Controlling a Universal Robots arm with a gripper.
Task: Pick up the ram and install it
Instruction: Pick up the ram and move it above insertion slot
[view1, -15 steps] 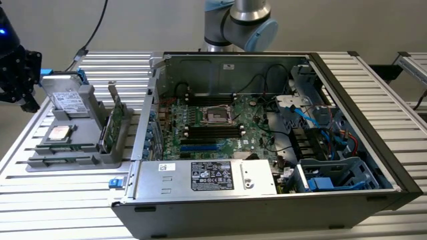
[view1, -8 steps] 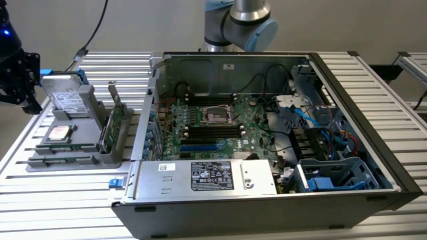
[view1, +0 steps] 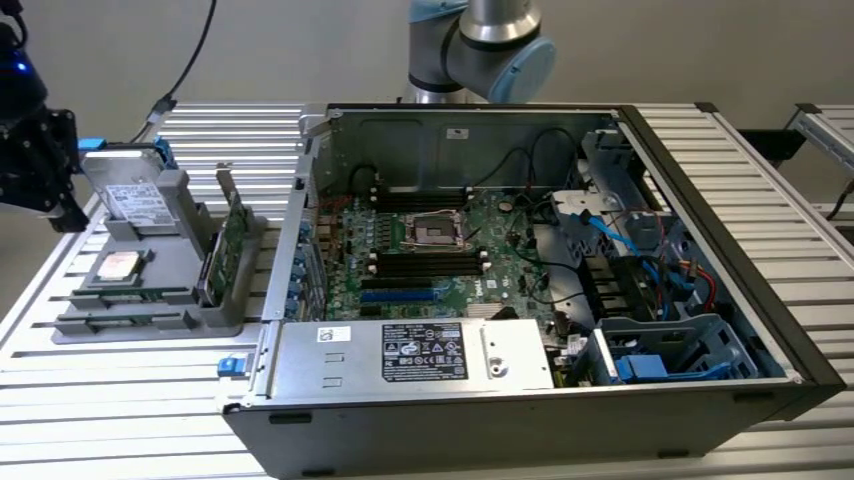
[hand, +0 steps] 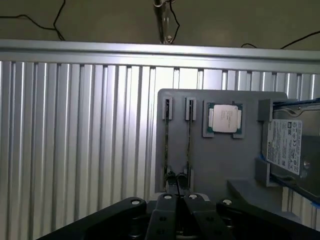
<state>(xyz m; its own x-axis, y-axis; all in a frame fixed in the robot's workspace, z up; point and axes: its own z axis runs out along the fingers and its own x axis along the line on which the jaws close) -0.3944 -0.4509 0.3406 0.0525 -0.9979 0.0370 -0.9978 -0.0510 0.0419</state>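
- The gripper has its fingers clenched together on nothing; the tips point at the grey tray, in line with the gap between the two sticks, and are well clear above it
- One ram and a second ram stand on edge in side-by-side tray slots, close together but apart, each with clips at both ends
- In the exterior view the tray sits at nine o'clock of the open computer case, just beside its wall, on the slatted table
- Bare slats stretch from the tray out to the table's edge rail, so there is free room on that side
- Inside the case the motherboard lies flat and open from above, walled in all round
- The socket sits mid-board with dark memory slots at its twelve and six o'clock; their number is unclear
- Crowding the board: the silver power supply at six o'clock, blue cables and drive cages at three o'clock
- The arm rises at twelve o'clock behind the case
- Also on the tray: one processor just beside the second ram, one hard drive beyond it, and one tall green card upright on the case side
- Count: two rams, one processor, one drive, one card, one case
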